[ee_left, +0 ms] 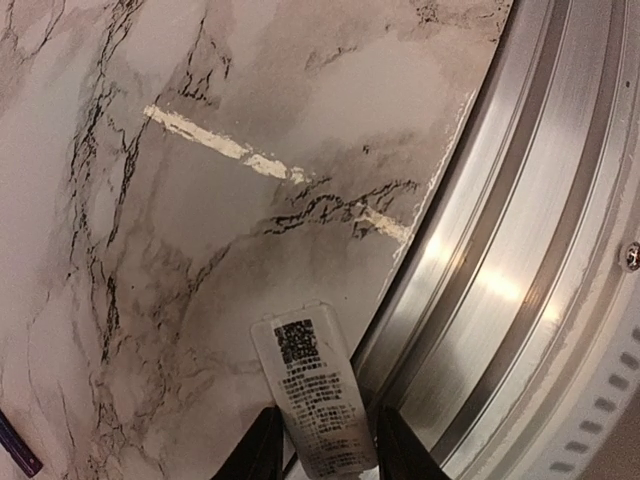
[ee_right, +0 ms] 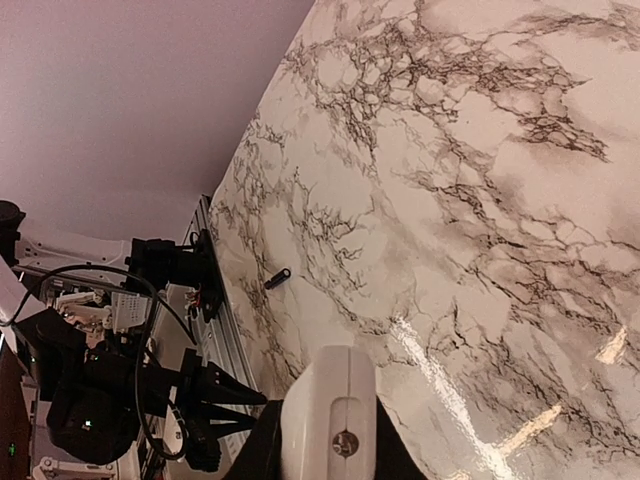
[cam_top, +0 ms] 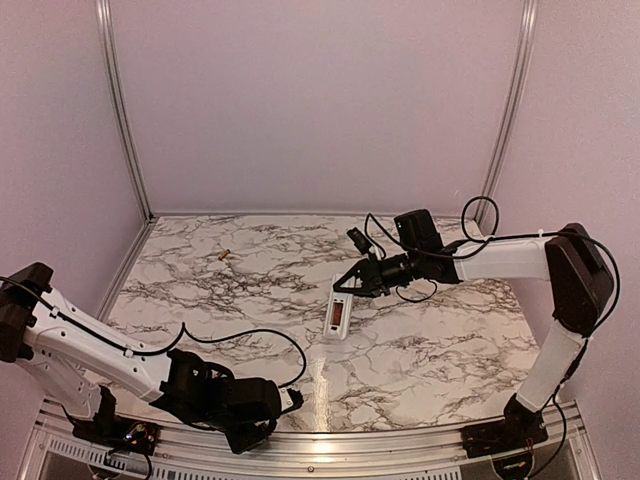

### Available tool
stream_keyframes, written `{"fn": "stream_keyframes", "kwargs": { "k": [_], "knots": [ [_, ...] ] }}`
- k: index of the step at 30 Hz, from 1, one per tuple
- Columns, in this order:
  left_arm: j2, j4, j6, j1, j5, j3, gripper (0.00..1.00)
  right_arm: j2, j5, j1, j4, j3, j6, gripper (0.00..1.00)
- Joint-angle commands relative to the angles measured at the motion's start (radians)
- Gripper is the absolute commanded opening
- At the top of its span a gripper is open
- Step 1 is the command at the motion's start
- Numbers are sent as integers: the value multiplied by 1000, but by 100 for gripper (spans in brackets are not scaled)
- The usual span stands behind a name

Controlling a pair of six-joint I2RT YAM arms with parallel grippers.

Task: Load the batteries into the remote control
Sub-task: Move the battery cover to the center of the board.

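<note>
Nearest me, the left gripper [ee_left: 325, 442] pinches a white labelled piece [ee_left: 312, 395], likely the battery cover. The blackish battery [ee_right: 277, 277] lies loose on the surface [cam_top: 430, 350]. The right gripper [cam_top: 347, 287] pinches the remote control [cam_top: 338, 316], its slot seemingly empty. Farthest lies the golden battery [cam_top: 224, 256]. 0 of 2 loaded.

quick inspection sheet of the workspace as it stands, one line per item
surface: marble tabletop, glossy with glare
job's things: remote control with its orange slot facing up; golden battery loose at far left; black battery loose near the front rail
clutter: nothing seen
grippers: right gripper shut on remote control; left gripper shut on white labelled cover
cables: black cable loops over the marble by the left arm
surroundings: lilac walls, metal rail
</note>
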Motion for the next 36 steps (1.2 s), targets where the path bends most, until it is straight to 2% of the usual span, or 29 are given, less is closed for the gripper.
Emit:
{"fn": "stream_keyframes", "kwargs": {
  "k": [1, 9, 16, 19, 22, 25, 30, 36],
  "knots": [
    [24, -19, 14, 14, -21, 24, 32, -29, 0, -19, -2, 11, -17, 0],
    [-28, -26, 59, 146, 1, 97, 29, -32, -4, -28, -2, 7, -18, 0],
    [36, 25, 109, 321, 4, 163, 29, -43, -6, -51, 3, -11, -15, 0],
    [62, 20, 149, 355, 13, 189, 34, -51, -7, -61, 1, -19, -18, 0],
    [-2, 12, 184, 354, 57, 148, 47, -58, -1, -65, -2, -22, -25, 0],
    [-95, -9, 170, 321, 126, 75, 56, -57, -1, -65, -2, -24, -28, 0],
    [-137, -74, 117, 193, 139, 31, 58, -45, -11, -65, 12, -26, -15, 0],
    [-58, -93, 95, 149, 91, 50, 60, -45, -16, -65, 13, -24, -11, 0]
  ]
}}
